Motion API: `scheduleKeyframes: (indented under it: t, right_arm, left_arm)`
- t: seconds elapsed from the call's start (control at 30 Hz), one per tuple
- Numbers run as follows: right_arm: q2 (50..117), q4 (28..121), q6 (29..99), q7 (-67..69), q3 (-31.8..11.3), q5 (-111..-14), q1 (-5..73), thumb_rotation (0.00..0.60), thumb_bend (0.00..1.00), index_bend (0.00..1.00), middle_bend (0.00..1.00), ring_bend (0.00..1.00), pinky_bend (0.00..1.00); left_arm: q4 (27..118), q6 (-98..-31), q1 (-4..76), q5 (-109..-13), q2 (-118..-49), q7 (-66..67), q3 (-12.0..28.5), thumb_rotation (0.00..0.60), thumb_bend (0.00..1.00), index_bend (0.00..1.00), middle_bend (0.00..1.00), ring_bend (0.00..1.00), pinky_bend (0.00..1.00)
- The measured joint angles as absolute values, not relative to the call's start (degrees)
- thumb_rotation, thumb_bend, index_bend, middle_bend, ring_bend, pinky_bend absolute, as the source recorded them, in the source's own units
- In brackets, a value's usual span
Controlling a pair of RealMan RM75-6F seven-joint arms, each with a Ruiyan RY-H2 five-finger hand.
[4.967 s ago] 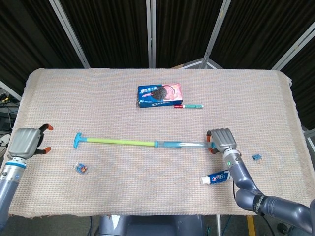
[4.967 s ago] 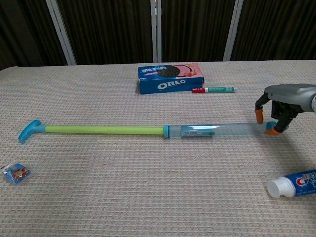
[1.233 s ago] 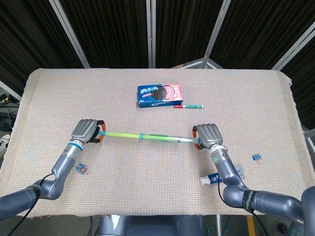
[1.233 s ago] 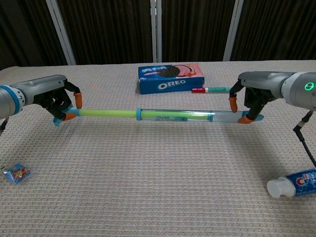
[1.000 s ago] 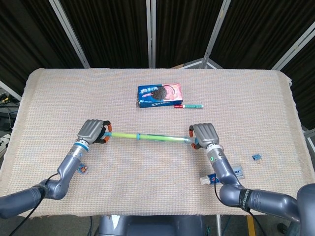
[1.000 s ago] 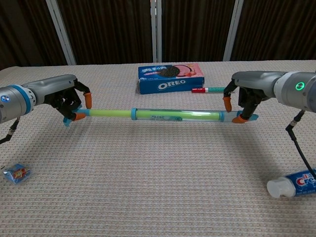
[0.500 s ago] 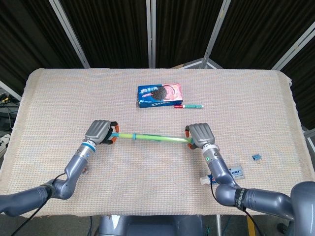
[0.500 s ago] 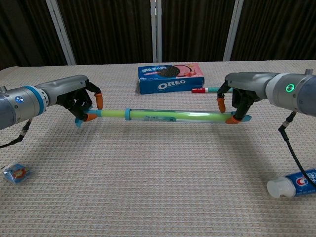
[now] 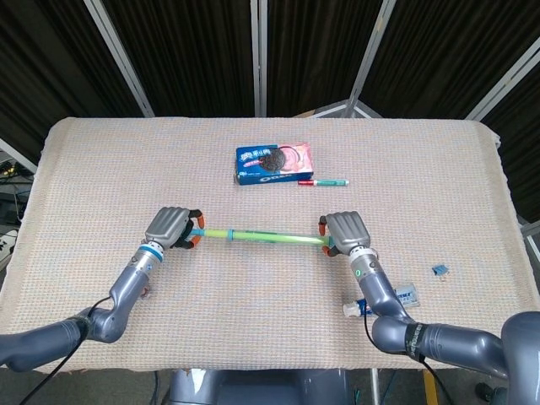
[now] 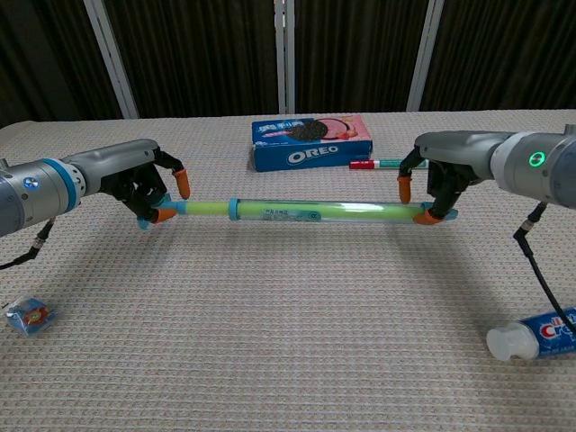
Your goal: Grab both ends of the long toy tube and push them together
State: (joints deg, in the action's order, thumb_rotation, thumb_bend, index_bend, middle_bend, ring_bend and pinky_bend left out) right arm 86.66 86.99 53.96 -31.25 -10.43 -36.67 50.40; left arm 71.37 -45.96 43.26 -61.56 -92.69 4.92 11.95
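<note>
The toy tube point(image 9: 261, 236) point(image 10: 315, 212) is a clear blue barrel with a green rod telescoped inside, held level just above the cloth. My left hand point(image 9: 171, 228) point(image 10: 144, 189) grips the blue handle end, where only a short length of green rod shows. My right hand point(image 9: 344, 232) point(image 10: 438, 180) grips the barrel's other end with its orange-tipped fingers point(image 10: 404, 190) curled around it.
An Oreo box point(image 9: 273, 163) point(image 10: 310, 141) and a red-capped marker point(image 9: 324, 181) point(image 10: 387, 164) lie behind the tube. A toothpaste tube point(image 9: 384, 300) point(image 10: 533, 335) lies at the front right. Small blue packets sit at the front left point(image 10: 27, 315) and far right point(image 9: 439, 270).
Since five seconds ago my left hand also took hold of its end, and both hands lifted the tube and pushed the green rod far into the barrel. In the last half second almost nothing moved.
</note>
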Motion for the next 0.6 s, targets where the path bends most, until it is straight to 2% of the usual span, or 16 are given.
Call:
scheduleKeyframes:
  t: [0.07,0.2,0.33,0.47,0.53,0.6]
  right_arm:
    - [85.9,87.3,54.3,-31.0,-10.3,-37.4,50.0,0.600,0.00,0.17,1.00,1.00,1.00]
    - [83.0,89.0,55.7,-30.0,-9.8,-39.8,48.5,0.600,0.00,0.15,1.00,1.00,1.00]
    - [79.9,91.4,57.3,-28.6,-9.2,-42.2,46.6,0.600,0.00,0.15,1.00,1.00,1.00]
    - [76.4,93.5,59.9,-26.3,-8.4,-46.5,44.0,0.600,0.00,0.20,1.00,1.00,1.00]
    - [74.9,93.8,61.5,-24.3,-8.1,-49.6,42.5,0.600,0.00,0.23,1.00,1.00,1.00]
    - [73.3,93.7,64.3,-21.2,-7.6,-54.1,40.3,0.600,0.00,0.24,0.97,0.98,1.00]
  left_arm:
    - [71.2,-46.1,42.9,-61.7,-92.3,4.6,11.7,0.600,0.45,0.00,0.84,0.82,1.00]
    - [71.1,-47.3,41.5,-62.8,-90.4,3.2,11.1,0.600,0.45,0.00,0.84,0.82,1.00]
    - [71.3,-48.9,40.1,-64.0,-88.4,1.8,10.7,0.600,0.45,0.00,0.84,0.82,1.00]
    - [71.6,-52.5,37.9,-65.8,-85.6,1.5,10.0,0.600,0.45,0.00,0.81,0.82,1.00]
    - [71.9,-55.0,36.4,-66.7,-83.8,1.1,9.6,0.600,0.40,0.00,0.78,0.81,1.00]
    - [72.3,-58.5,34.0,-67.6,-81.3,-0.1,9.3,0.600,0.23,0.00,0.71,0.75,0.93]
